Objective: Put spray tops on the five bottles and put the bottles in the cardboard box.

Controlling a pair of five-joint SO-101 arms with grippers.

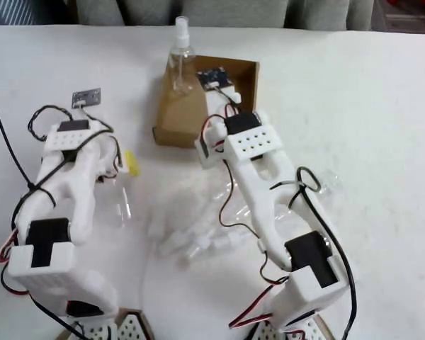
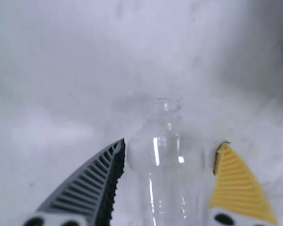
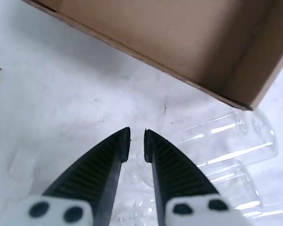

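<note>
Lying on the counter [image 1: 382,106]: a heap of clear bottles [image 1: 198,237] with no tops, between the two arms.
Left gripper [image 2: 170,143]: fingers spread either side of an uncapped bottle [image 2: 167,160]. The grey finger [image 2: 85,188] is right against the glass, the yellow finger [image 2: 236,183] just off it. Roughly 9 o'clock from the heap.
Right gripper [image 3: 137,136]: fingers pretty much pinched together, nothing in there, hovering over bare counter just outside the box wall.
Cardboard box [image 1: 198,113]: 12 o'clock from the heap, open side up.
Sprayer bottle [image 1: 180,57]: upright at the box's 11 o'clock corner, top on. Can't tell if it's actually inside.
</note>
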